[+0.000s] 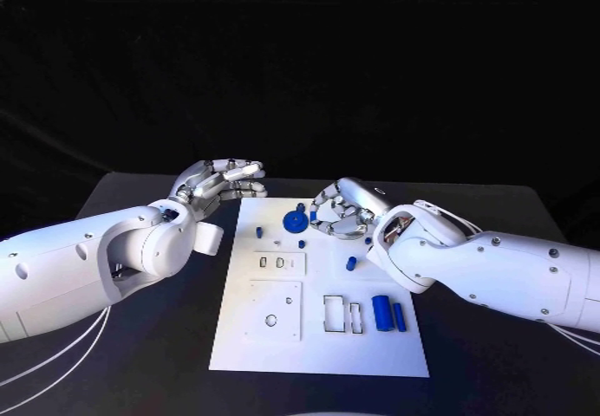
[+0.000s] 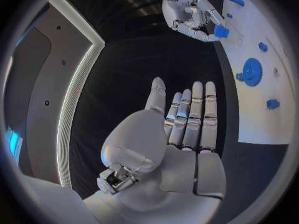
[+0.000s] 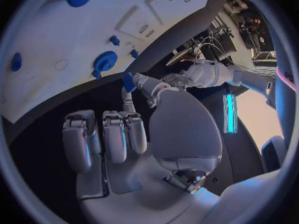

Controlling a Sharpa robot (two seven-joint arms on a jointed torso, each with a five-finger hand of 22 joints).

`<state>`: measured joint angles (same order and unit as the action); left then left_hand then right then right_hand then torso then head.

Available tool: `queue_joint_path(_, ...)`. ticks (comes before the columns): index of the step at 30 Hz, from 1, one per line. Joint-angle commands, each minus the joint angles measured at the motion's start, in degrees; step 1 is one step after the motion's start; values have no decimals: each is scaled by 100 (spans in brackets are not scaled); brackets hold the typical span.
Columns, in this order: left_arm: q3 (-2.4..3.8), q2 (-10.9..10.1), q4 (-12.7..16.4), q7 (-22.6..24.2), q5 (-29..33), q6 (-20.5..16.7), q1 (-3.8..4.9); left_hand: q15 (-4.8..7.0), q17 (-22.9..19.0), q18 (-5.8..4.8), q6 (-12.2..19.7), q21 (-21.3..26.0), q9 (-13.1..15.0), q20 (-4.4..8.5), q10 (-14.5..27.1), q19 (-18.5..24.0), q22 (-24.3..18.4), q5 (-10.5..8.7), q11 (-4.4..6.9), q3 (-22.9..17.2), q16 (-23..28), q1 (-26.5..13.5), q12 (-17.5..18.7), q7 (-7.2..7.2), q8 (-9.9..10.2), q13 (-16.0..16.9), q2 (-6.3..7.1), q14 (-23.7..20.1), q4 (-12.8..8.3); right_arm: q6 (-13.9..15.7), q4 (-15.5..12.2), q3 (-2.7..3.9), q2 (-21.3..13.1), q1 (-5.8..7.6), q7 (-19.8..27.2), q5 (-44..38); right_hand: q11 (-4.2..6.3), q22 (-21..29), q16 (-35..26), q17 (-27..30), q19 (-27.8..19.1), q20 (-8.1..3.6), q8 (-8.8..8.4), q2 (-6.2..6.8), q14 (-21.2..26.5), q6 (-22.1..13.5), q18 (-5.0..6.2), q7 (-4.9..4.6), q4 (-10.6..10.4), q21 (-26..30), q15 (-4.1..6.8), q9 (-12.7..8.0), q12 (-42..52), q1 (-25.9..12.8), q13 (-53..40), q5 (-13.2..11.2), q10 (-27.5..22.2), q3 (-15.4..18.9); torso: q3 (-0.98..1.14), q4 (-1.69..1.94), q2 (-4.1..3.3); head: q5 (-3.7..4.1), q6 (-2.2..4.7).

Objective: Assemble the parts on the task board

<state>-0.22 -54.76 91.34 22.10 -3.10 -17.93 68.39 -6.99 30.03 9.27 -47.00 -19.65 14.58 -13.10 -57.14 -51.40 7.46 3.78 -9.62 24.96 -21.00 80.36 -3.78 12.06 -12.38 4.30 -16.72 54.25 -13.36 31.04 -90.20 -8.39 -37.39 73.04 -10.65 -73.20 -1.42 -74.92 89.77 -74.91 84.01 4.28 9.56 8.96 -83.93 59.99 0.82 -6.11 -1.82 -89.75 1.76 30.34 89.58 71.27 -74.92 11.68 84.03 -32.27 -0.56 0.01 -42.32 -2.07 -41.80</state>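
- Two white arms enter the head view, one from each side edge, hands apart near the upper end of the board.
- Black table (image 1: 500, 364): matte, dark; fills the lower half of the head view, black backdrop behind it.
- Task board (image 1: 319, 355): white plate, centre of frame, long axis running up the picture; recesses and slots in its lower half.
- Right hand (image 1: 342, 211): over the board's upper right corner, fingers curled, a small blue part (image 3: 129, 81) pinched at the fingertips in the right wrist view.
- Left hand (image 1: 223, 184): just off the board's upper left corner, fingers straight and together, holding nothing.
- Blue gear (image 1: 296, 220): on the board, upper centre, just beside the right hand.
- Two blue cylinders (image 1: 382, 314): lower right of the board, lying side by side.
- Small blue peg (image 1: 351, 263): centre right.
- Handling note, as judgement: the pinched part likely wants seating in a board recess; lower it squarely, keep clear of the gear, release only once seated.
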Motion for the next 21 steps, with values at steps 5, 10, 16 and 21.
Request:
queue_joint_path(5,3,54,-31,24,17,101,7,-1,11,103,24,-5,9,1,4,46,-8,-38,2,23,-28,-70,-10,26,20,6,8,-48,-25,-152,45,-44,379,-187,-850,-804,8,-1508,23,-1509,599,-19,34,-52,-607,-36,-82,42,5,-25,44,139,-43,-50,-1435,59,528,-33,-31,21,26,-76,-71)
queue_joint_path(10,3,76,-49,22,25,103,7,0,15,104,21,-5,12,1,1,47,-8,-38,4,23,-29,-77,-11,24,19,7,6,-49,-22,-235,109,-63,594,-365,-977,-976,4,-1508,23,-1509,599,-18,30,-40,-607,-49,-82,37,2,-25,41,141,-43,-74,-1435,63,528,-25,-28,16,21,-115,-93)
queue_joint_path(16,3,104,-70,27,40,106,7,0,17,104,19,-6,13,1,-1,48,-8,-38,3,23,-29,-89,-12,25,19,8,4,-50,-15,-281,225,-77,779,-557,-1052,-1207,-1,-1508,23,-1509,599,-15,25,-14,-607,-63,-82,33,2,-25,37,144,-49,-108,-1429,62,523,-10,-26,24,14,-162,-115)
queue_joint_path(21,3,106,-78,25,43,110,7,0,17,104,19,-6,13,1,-1,48,-8,-38,3,23,-29,-89,-12,25,19,8,4,-50,-15,-308,248,-85,825,-646,-1077,-1287,-2,-1508,23,-1509,599,-14,25,-8,-607,-64,-82,32,2,-25,36,145,-54,-117,-1425,62,519,-6,-19,18,15,-189,-133)
